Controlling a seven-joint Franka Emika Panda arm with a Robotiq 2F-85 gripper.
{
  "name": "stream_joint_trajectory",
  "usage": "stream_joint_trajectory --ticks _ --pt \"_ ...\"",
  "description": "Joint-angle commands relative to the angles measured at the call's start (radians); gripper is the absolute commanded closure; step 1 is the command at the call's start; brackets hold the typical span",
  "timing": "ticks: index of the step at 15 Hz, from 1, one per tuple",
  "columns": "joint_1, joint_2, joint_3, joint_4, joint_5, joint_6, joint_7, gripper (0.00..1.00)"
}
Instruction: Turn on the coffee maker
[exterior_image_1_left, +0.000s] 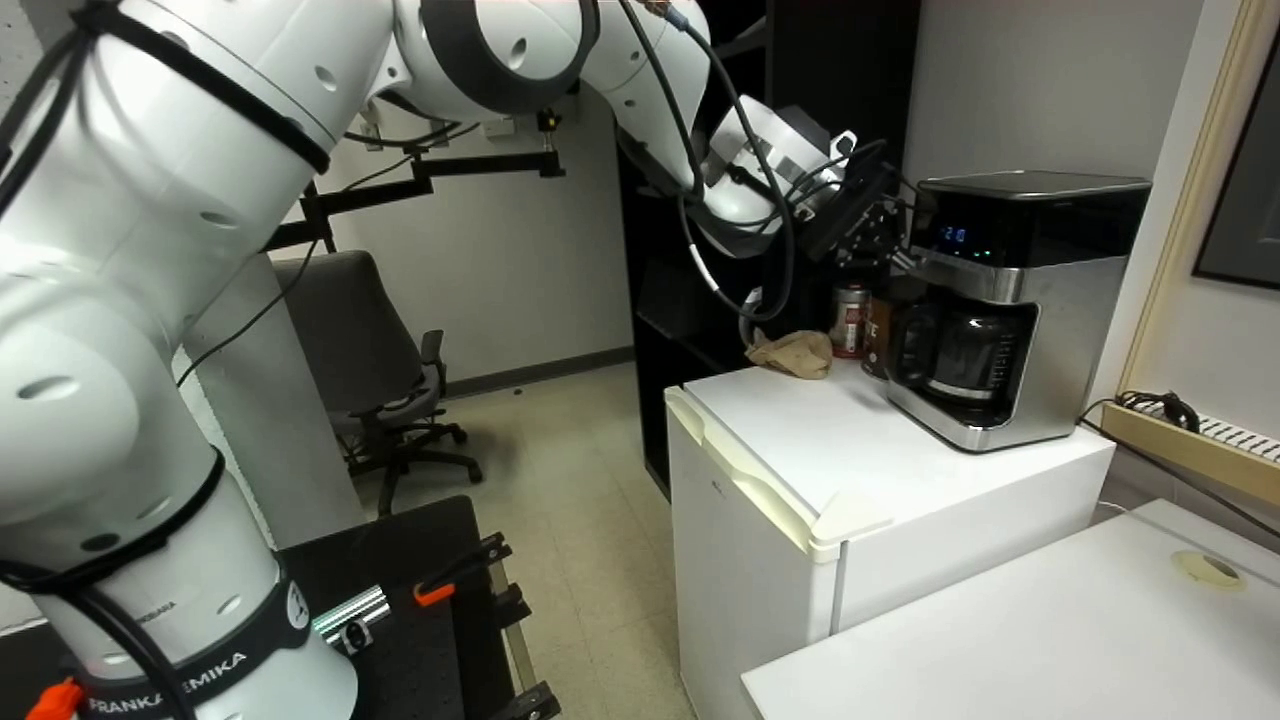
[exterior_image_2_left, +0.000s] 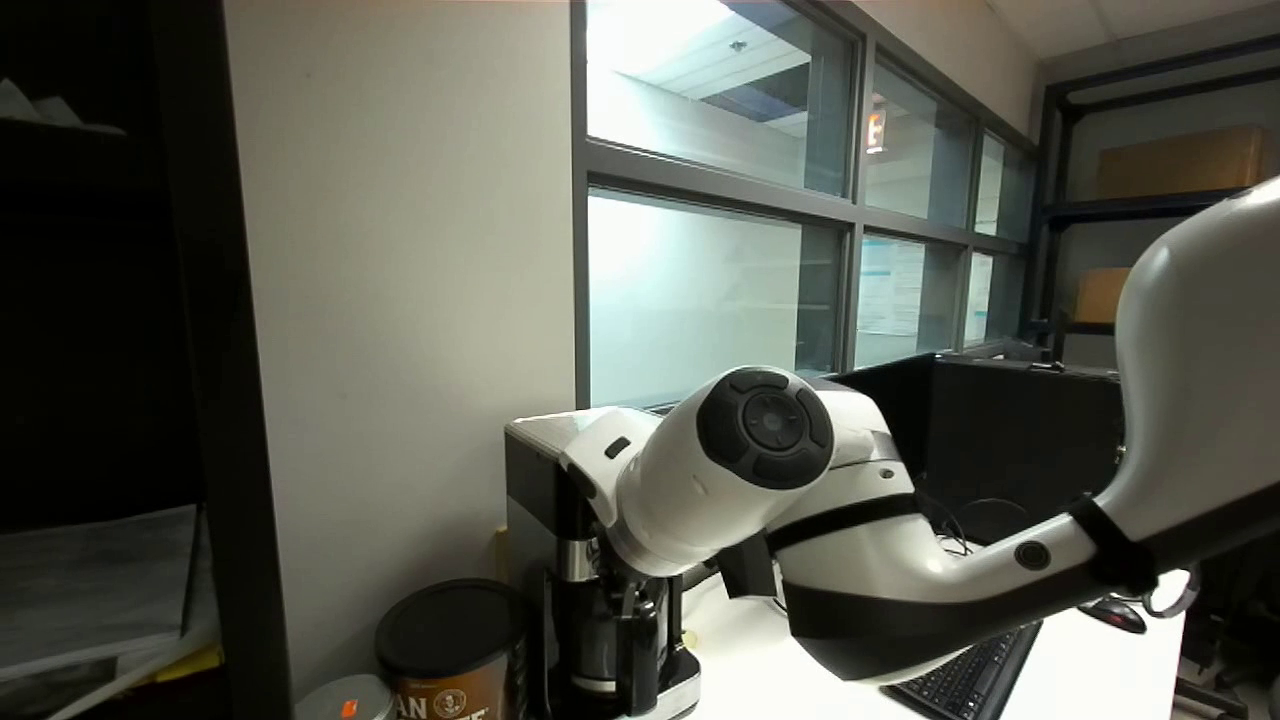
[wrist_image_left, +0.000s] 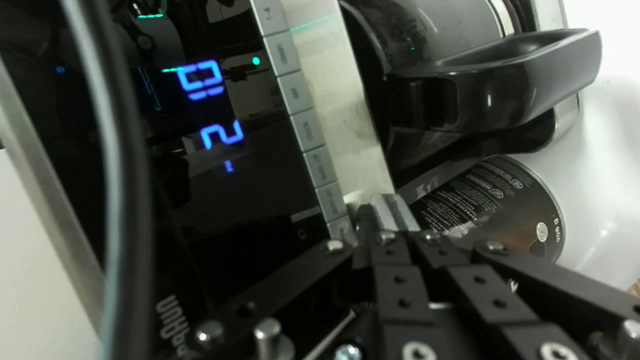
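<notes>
While the lit display (wrist_image_left: 222, 134) marks the front of the coffee maker (exterior_image_1_left: 1068, 320), which stands on the white bench (exterior_image_1_left: 800, 425), the gripper (wrist_image_left: 382, 214) is at the end of its button row (wrist_image_left: 307, 130), so the step in hand is probably the press; the next move likely calls for a short, straight push on the end button (wrist_image_left: 342, 229), if that is the right one, then a clean retreat. The fingers (wrist_image_left: 396, 212) are brought together, apparently holding nothing, and whether they touch the button I cannot tell
</notes>
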Motion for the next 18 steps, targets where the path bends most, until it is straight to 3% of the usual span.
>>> stream_joint_trajectory --ticks 1,8,18 --pt "0.008 -0.008 -0.025 0.008 -0.003 -0.006 -0.01 1.0" --pt "0.004 -0.1 -0.006 -0.132 0.016 -0.017 0.001 1.0" --pt "-0.002 -0.364 0.043 -0.517 0.03 -0.011 0.05 1.0"
